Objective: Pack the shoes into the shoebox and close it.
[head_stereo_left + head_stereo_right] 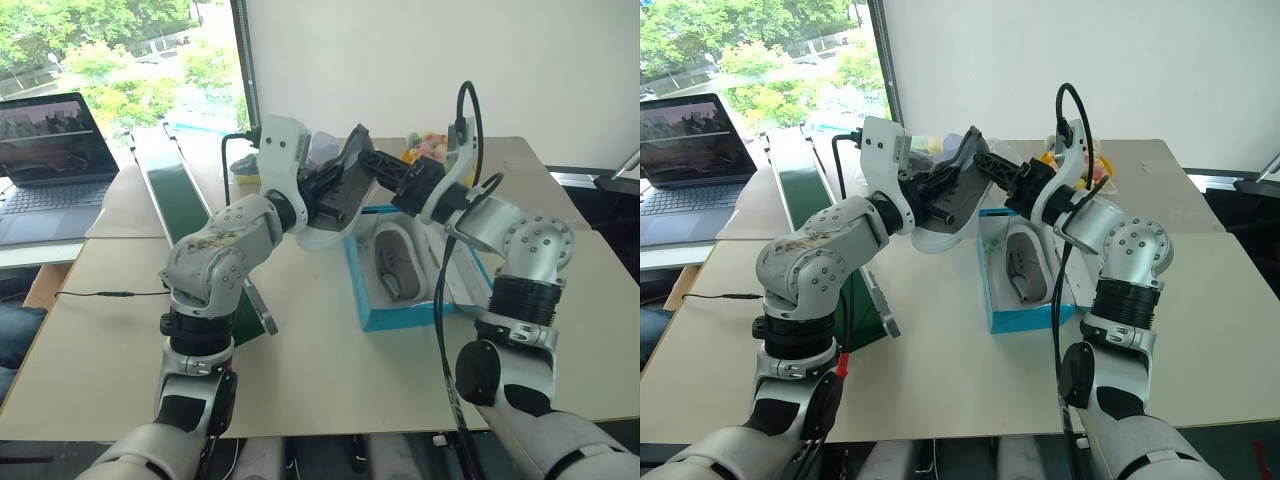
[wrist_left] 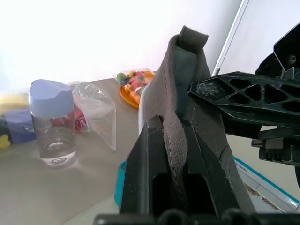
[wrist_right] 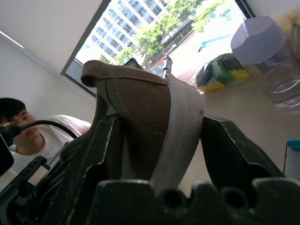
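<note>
Your left gripper, clamped tight on the second sneaker's collar, holds it in the air just left of the shoebox; your right gripper straddles its grey heel, half-open. One sneaker already lies inside; next, lower this white-soled shoe in beside it, then close the lid

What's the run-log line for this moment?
left gripper: shut on raised shoe collar | right gripper: straddling its heel | other shoe: in shoebox | lid: open
</note>
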Controlling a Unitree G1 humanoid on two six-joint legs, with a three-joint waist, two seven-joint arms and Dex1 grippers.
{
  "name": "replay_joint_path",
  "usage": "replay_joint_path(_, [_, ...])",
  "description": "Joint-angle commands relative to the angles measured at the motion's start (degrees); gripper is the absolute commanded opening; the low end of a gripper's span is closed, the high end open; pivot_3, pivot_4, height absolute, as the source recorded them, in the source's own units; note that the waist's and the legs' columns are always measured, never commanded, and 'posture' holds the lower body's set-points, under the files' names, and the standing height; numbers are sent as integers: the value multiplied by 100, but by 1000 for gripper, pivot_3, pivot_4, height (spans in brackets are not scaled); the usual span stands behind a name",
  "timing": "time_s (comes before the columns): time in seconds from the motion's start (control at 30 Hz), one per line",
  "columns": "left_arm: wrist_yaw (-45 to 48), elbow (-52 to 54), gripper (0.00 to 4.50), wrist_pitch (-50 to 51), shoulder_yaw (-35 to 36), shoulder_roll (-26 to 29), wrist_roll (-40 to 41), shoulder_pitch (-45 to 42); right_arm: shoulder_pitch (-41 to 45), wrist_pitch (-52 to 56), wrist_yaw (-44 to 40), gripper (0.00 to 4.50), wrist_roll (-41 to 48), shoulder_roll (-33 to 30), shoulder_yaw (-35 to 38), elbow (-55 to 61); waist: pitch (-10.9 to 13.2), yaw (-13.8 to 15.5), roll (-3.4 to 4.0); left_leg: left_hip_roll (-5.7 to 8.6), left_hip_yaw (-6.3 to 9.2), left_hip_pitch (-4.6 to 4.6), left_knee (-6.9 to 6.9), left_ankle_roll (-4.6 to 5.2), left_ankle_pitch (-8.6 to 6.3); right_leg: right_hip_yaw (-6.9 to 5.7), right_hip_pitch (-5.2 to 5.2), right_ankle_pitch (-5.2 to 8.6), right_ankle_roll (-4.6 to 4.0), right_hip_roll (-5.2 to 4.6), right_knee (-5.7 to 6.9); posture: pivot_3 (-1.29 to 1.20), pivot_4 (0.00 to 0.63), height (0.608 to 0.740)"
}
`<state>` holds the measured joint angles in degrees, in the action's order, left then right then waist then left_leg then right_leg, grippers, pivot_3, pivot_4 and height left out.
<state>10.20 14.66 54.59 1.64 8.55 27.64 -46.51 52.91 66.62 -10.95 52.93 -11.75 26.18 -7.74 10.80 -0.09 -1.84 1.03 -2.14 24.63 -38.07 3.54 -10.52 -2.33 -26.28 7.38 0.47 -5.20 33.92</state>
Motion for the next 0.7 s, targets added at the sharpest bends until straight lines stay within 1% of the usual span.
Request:
replay_joint_path(0.03, [-12,83,0,-221,8,-103,-29,-257,62,-12,-26,1416,300,94,-6,245,0,-4,0,0,0,0,0,0,0,0,0,0,0,1,0,0,150,740])
replay_joint_path(0.1, [-24,56,0,-239,21,-125,-56,-287,67,-25,-26,839,316,101,-2,228,0,-6,0,-1,0,0,0,0,0,0,0,0,0,1,0,0,150,740])
replay_joint_path(0.13, [-26,48,0,-244,19,-126,-72,-298,72,-37,-29,631,315,102,-3,218,0,-7,0,-1,0,-1,0,0,0,0,0,0,0,2,0,0,150,740])
replay_joint_path(0.17, [-23,41,0,-244,16,-123,-81,-307,83,-57,-23,555,309,108,2,200,0,-7,0,-1,0,-1,0,0,0,0,0,0,0,2,0,0,150,740])
replay_joint_path(0.27, [-62,74,0,-82,74,-68,-53,-290,135,-111,-44,528,306,105,9,169,0,-10,0,-1,0,0,0,0,0,0,0,0,0,2,0,0,150,740])
replay_joint_path(0.33, [16,160,736,32,98,93,-16,-224,154,-127,-92,504,291,77,-27,191,0,-11,0,-1,0,0,0,0,0,0,0,0,1,2,0,0,150,740])
replay_joint_path(0.4, [222,260,1263,232,302,87,399,-187,170,-162,-86,484,254,58,-40,181,0,-34,0,-1,0,0,0,0,0,0,0,0,1,2,0,0,150,740])
replay_joint_path(0.47, [411,425,2025,612,269,294,618,-195,173,-226,-102,465,138,-25,-113,173,0,-46,0,-2,1,0,0,0,0,-1,-1,1,1,2,0,0,150,740])
replay_joint_path(0.5, [464,509,2276,826,285,407,716,-201,174,-261,-111,464,77,-69,-153,168,0,-56,0,-1,2,0,0,0,0,-2,0,1,1,2,0,0,150,740])
replay_joint_path(0.53, [488,568,2669,955,400,446,868,-204,173,-298,-144,463,1,-132,-214,171,1,-61,1,-1,2,0,0,0,0,-1,-1,1,2,2,0,0,150,740])
replay_joint_path(0.57, [610,666,3026,1138,655,610,1137,-201,237,-373,-186,463,-150,-299,-299,138,1,-61,1,0,2,1,0,0,0,-1,-1,1,2,1,-1,0,150,740])
replay_joint_path(0.6, [706,729,3046,1279,849,754,1330,-194,302,-438,-223,459,-280,-454,-375,103,1,-62,2,0,1,0,0,0,0,-1,0,1,2,1,-1,0,150,740])
replay_joint_path(0.7, [868,816,3046,1521,1127,1058,1673,-145,449,-601,-465,446,-636,-915,-684,41,4,-64,7,1,1,3,0,0,0,-1,-4,2,2,1,-3,0,150,740])
